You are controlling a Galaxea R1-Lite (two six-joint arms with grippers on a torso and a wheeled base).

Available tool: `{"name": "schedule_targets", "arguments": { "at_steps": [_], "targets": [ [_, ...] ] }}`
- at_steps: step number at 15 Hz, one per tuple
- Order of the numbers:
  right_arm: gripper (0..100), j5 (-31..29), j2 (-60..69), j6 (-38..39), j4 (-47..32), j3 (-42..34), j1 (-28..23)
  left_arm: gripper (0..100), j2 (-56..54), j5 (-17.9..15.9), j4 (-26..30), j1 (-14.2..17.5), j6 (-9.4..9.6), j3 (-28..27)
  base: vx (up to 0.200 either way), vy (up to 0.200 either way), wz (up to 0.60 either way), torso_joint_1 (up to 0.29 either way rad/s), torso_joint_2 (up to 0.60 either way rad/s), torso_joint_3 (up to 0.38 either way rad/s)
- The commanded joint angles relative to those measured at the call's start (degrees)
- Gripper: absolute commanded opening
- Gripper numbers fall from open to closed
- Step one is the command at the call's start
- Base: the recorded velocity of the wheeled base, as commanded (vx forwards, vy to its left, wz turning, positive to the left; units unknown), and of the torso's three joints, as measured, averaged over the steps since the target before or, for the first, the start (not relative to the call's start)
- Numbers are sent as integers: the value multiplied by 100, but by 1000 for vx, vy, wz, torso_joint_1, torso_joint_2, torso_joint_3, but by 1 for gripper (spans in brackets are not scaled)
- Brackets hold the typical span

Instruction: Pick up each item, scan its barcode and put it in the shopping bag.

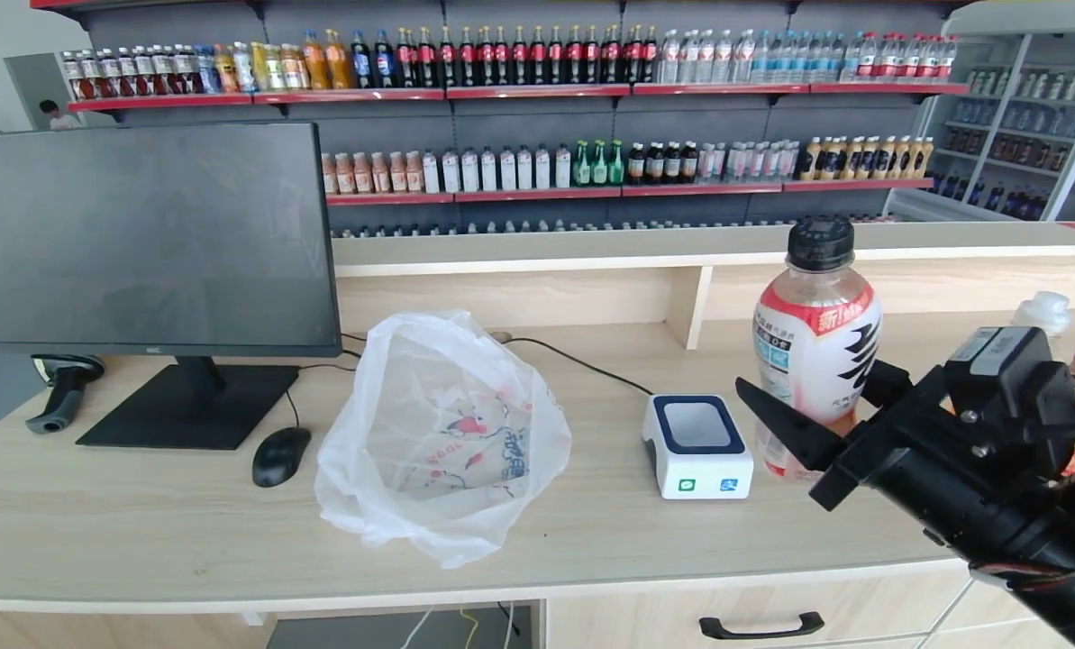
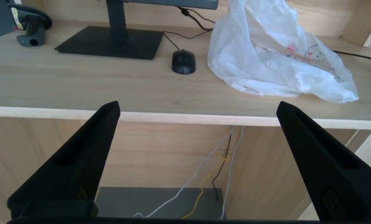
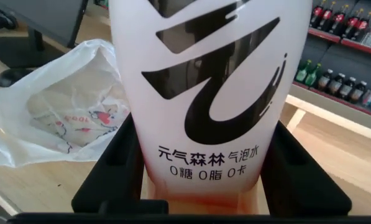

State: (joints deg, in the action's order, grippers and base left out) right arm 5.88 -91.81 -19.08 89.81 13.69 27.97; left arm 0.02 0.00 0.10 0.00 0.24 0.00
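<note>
A: Okay, right claw (image 1: 816, 406) status?
B: Closed on the drink bottle (image 1: 816, 342). Fingers (image 3: 110, 174) flank its lower body, pressed to both sides. Bottle upright, black cap on top, pinkish tint at the base.
A: Where is it relative to the barcode scanner (image 1: 696, 446)?
B: Just to the scanner's right, toward the right end of the desk (image 1: 141, 532). Can't tell if the base touches the desk or sits just off it.
A: Shopping bag (image 1: 442, 433)?
B: Translucent white plastic, slumped mid-desk, left of the scanner and not touching it. Mouth up, loosely open.
A: Left claw (image 2: 199, 107)?
B: Wide open, holding nothing. Sits low, in front of the desk's front edge, fingers pointing toward it.
A: Other stuff?
B: Monitor (image 1: 150, 234) at the left end, black mouse (image 1: 280, 455) between its stand and the bag, handheld scanner (image 1: 64, 388) at the far left. More bottles (image 1: 1042, 311) behind the right arm. Drink shelves (image 1: 537, 90) behind the desk.
</note>
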Motion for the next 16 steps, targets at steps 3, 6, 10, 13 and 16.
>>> {"name": "schedule_targets", "arguments": {
  "at_steps": [3, 6, 10, 13, 16],
  "targets": [
    [0, 1759, -452, -1239, 19, 644, -881, 100, 6, 0, -1, 0, 2, 0, 0, 0, 0, 0, 0, 0],
    [0, 2269, -566, -1652, 19, 609, -1197, 100, -2, 0, -1, 0, 2, 0, 0, 0, 0, 0, 0, 0],
    [0, 2559, -1305, -2003, 19, 600, -1390, 100, -2, 0, -1, 9, 2, 0, 0, 0, 0, 0, 0, 0],
    [0, 2708, -1806, -2118, 19, 1224, -1417, 100, 6, 0, -1, 0, 2, 0, 0, 0, 0, 0, 0, 0],
    [0, 3034, -2140, -2372, 19, 1531, -1452, 100, -2, 0, -1, 9, 2, 0, 0, 0, 0, 0, 0, 0]
  ]
}}
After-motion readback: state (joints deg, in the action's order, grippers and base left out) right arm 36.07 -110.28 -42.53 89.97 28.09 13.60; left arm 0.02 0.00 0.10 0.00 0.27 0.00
